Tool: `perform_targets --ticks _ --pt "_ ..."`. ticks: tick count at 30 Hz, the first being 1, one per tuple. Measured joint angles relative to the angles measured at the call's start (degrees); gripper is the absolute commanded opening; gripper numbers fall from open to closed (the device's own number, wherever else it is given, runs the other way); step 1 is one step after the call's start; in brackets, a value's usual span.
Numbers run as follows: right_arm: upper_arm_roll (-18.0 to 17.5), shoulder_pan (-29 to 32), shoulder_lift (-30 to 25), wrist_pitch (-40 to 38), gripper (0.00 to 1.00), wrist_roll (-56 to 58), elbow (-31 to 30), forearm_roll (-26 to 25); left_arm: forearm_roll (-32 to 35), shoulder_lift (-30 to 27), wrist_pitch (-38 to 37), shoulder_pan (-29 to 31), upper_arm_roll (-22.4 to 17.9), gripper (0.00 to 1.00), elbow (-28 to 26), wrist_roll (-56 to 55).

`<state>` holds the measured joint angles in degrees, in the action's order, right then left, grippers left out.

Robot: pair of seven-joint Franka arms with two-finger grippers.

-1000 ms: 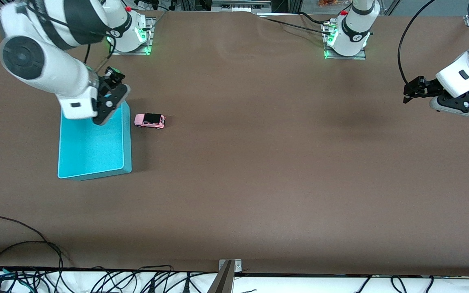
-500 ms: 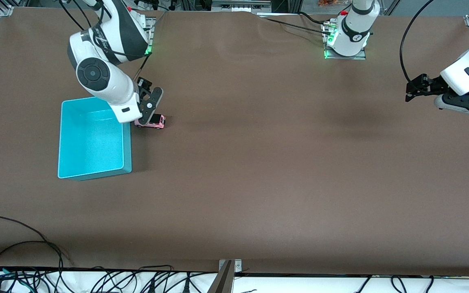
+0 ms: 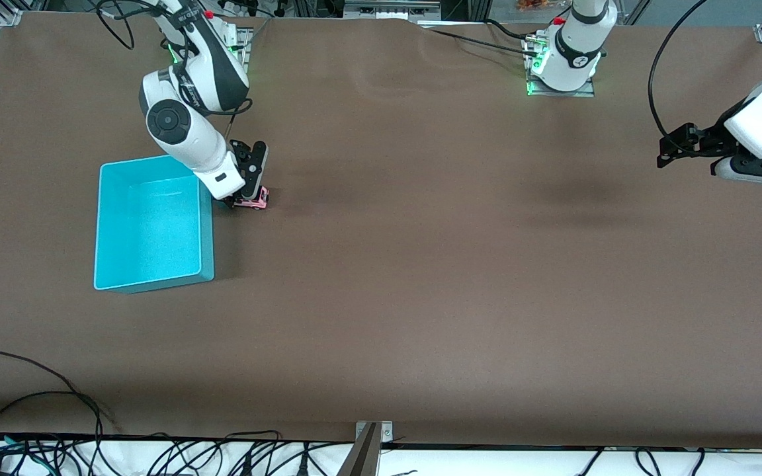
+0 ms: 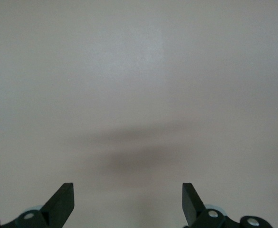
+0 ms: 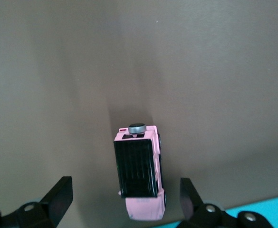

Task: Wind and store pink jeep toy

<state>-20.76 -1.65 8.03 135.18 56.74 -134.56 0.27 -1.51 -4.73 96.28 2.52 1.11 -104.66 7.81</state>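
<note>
Item one, the pink jeep toy (image 3: 254, 197): you have it standing on its wheels on the brown table (image 3: 421, 264), just beside the cyan bin (image 3: 149, 225) on the side toward the left arm's end, black roof up and a small grey disc at one end. Item two, the right gripper (image 3: 247, 193): low over the jeep, fingers spread wide with one on each flank, gripping nothing — the right wrist view shows clear table between each fingertip (image 5: 60, 192) and the pink body. Item three, the left gripper (image 3: 669, 153): waiting in the air over the left arm's end of the table, jaws wide and empty, bare table beneath. Hazards, as I judge them: the toy is small and on wheels, so a finger landing first on one side may roll or skew it away before the other closes. The bin wall stands close to the gripper, so you could clip it on the way down. If you pinch the roof rather than the flanks, expect the jeep to squirt out — and winding needs the wheels kept pressed to the table, so a high grip could spoil that.
</note>
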Motion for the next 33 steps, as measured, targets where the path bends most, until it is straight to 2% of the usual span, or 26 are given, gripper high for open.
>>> perform_targets --ticks 9,15,18,20,24,27,30,33 --pt "2.2 0.2 4.1 6.4 1.00 6.0 -1.5 0.0 0.0 1.5 -2.5 0.0 0.0 1.00 3.0 -0.4" --pt "2.8 0.4 5.3 10.2 0.96 7.6 -3.5 0.0 0.0 2.5 -3.0 0.0 0.0 1.00 3.8 -0.9" --pt "2.8 0.3 5.7 12.5 0.87 7.6 -4.8 0.0 0.0 2.7 -3.6 0.0 0.0 1.00 4.2 -1.7" --pt "2.8 0.3 6.0 13.7 0.77 7.7 -5.3 0.0 0.0 2.9 -3.9 0.0 0.0 1.00 4.5 -2.0" --pt "2.8 0.3 6.5 15.1 0.44 7.9 -5.9 0.0 0.0 3.2 -4.1 0.0 0.0 1.00 5.0 -2.2" --pt "2.8 0.3 6.6 15.2 0.30 8.8 -5.9 0.0 -0.1 3.2 -4.2 0.0 0.0 1.00 5.2 -2.3" --pt "2.8 0.3 6.6 15.3 0.23 10.0 -5.9 0.0 -0.1 3.2 -4.2 0.0 0.0 1.00 5.2 -2.4" --pt "2.8 0.3 6.5 15.3 0.22 10.6 -5.8 0.0 -0.1 3.2 -4.2 0.0 0.0 1.00 5.2 -2.7"
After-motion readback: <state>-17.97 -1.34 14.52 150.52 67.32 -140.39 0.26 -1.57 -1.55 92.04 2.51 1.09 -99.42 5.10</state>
